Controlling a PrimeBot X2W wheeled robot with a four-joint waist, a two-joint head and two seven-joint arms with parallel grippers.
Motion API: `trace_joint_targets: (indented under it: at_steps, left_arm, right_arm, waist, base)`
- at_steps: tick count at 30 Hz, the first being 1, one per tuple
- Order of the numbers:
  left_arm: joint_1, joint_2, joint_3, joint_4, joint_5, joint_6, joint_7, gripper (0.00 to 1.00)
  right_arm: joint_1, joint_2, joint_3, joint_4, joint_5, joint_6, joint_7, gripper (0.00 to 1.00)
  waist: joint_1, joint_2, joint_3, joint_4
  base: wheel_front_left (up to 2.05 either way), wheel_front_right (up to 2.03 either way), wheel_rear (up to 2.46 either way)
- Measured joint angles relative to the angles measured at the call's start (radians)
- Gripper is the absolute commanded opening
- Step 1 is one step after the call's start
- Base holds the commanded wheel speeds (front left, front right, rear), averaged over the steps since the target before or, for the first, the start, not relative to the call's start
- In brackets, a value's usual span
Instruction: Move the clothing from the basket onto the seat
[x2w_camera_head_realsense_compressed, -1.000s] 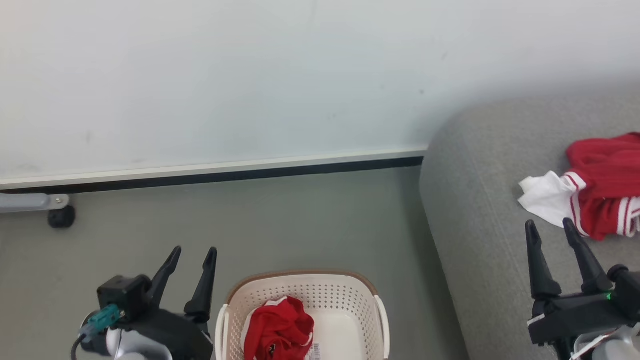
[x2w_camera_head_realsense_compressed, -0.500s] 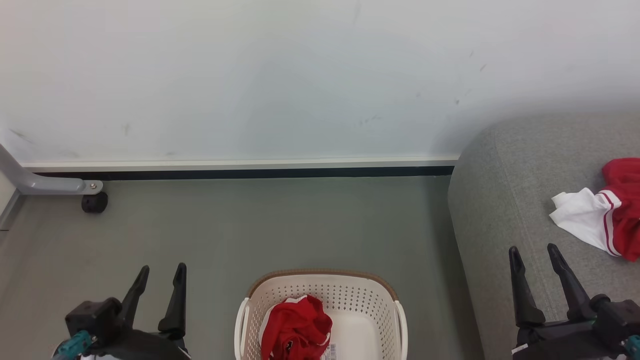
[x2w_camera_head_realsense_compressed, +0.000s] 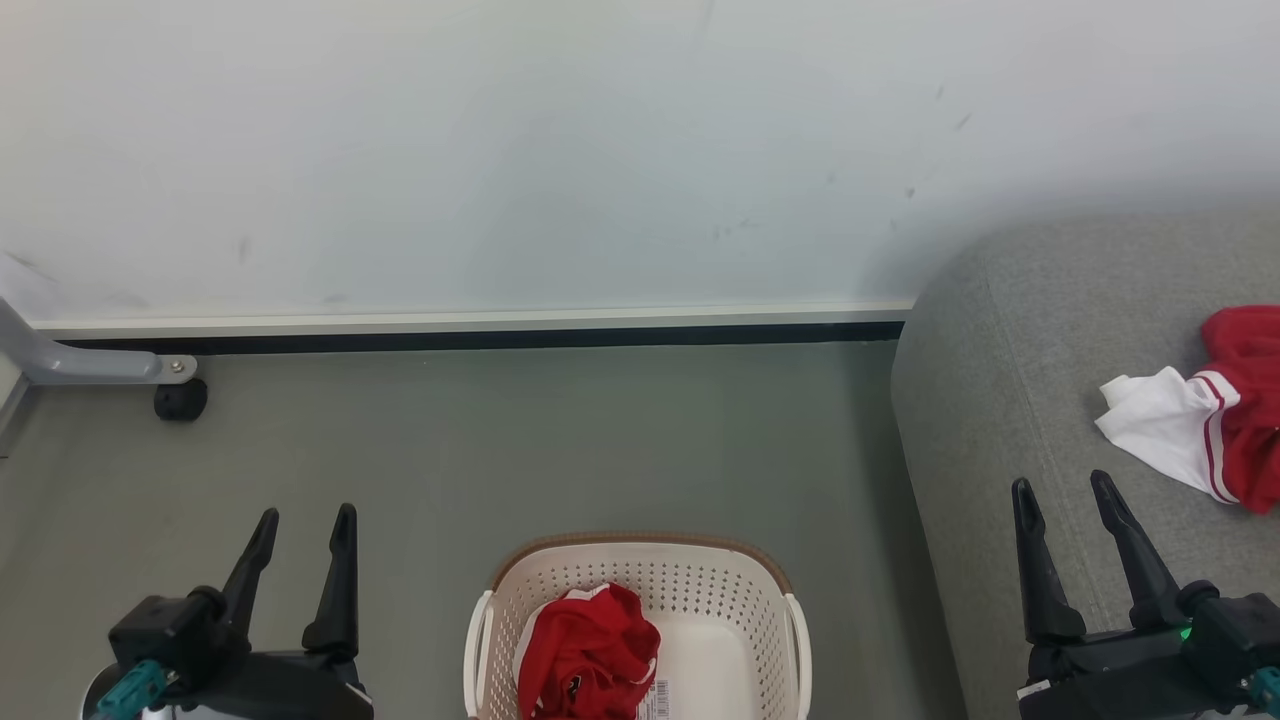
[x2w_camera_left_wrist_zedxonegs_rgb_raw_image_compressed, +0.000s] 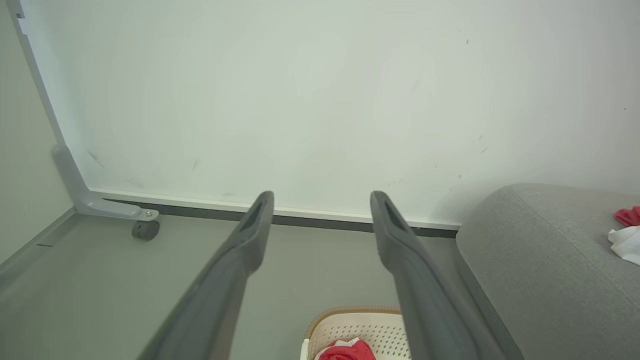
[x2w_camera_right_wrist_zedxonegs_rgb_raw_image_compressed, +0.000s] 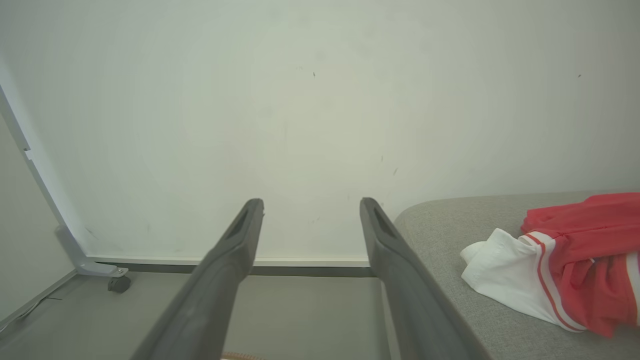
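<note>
One red garment (x2w_camera_head_realsense_compressed: 588, 652) with white trim lies crumpled in the basket (x2w_camera_head_realsense_compressed: 700, 590) on the floor (x2w_camera_head_realsense_compressed: 550, 430), bunched against its left side with no clear long axis. The other, striped red and white (x2w_camera_head_realsense_compressed: 1190, 440), already lies on the seat (x2w_camera_head_realsense_compressed: 1000, 400). So I'd say the job is half done.

Both sets of jaws stand spread wide and hold nothing. The left jaws hang just left of the basket, fingers pointing toward the wall (x2w_camera_head_realsense_compressed: 600, 150). The right jaws hover over the seat's near edge, short of the striped garment.

The bundle lies to the right of the left jaws and below them, so the left arm looks nearer. The basket's rim and the seat's rounded corner must both be cleared. Bare cushion remains between that corner and the striped garment.
</note>
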Motion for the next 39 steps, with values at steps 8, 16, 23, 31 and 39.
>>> trace_joint_targets:
  at_steps: [8, 16, 23, 31, 39]
  left_arm:
    - [0.011, -0.003, 0.023, -0.038, 0.016, 0.000, 0.000, 1.00]
    - [0.002, 0.000, 0.015, -0.077, 0.030, -0.002, 0.000, 1.00]
    - [-0.069, 0.006, -0.014, -0.081, 0.064, -0.034, 0.000, 1.00]
    - [-0.180, 0.005, -0.055, -0.041, 0.079, -0.064, 0.041, 1.00]
    - [-0.261, 0.001, -0.081, 0.073, 0.079, -0.094, 0.108, 1.00]
  right_arm:
    - [-0.008, 0.006, 0.002, -0.024, -0.009, 0.000, 0.000, 1.00]
    - [-0.021, 0.014, 0.001, -0.069, -0.026, -0.009, 0.000, 1.00]
    - [-0.062, 0.030, 0.014, -0.088, -0.040, -0.017, -0.001, 1.00]
    - [-0.141, 0.034, 0.037, -0.100, -0.058, -0.014, -0.003, 1.00]
    - [-0.229, 0.063, 0.073, -0.121, -0.076, -0.006, -0.003, 1.00]
  waist:
    - [0.0000, 0.0000, 0.025, -0.020]
    - [0.0000, 0.0000, 0.086, -0.046]
    - [0.0000, 0.0001, 0.167, -0.077]
    - [0.0000, 0.0001, 0.269, -0.126]
    - [0.0001, 0.0002, 0.375, -0.186]
  base:
    - [0.00, 0.00, 0.00]
    - [0.00, 0.00, 0.00]
    - [0.00, 0.00, 0.00]
    - [0.00, 0.00, 0.00]
    - [0.00, 0.00, 0.00]
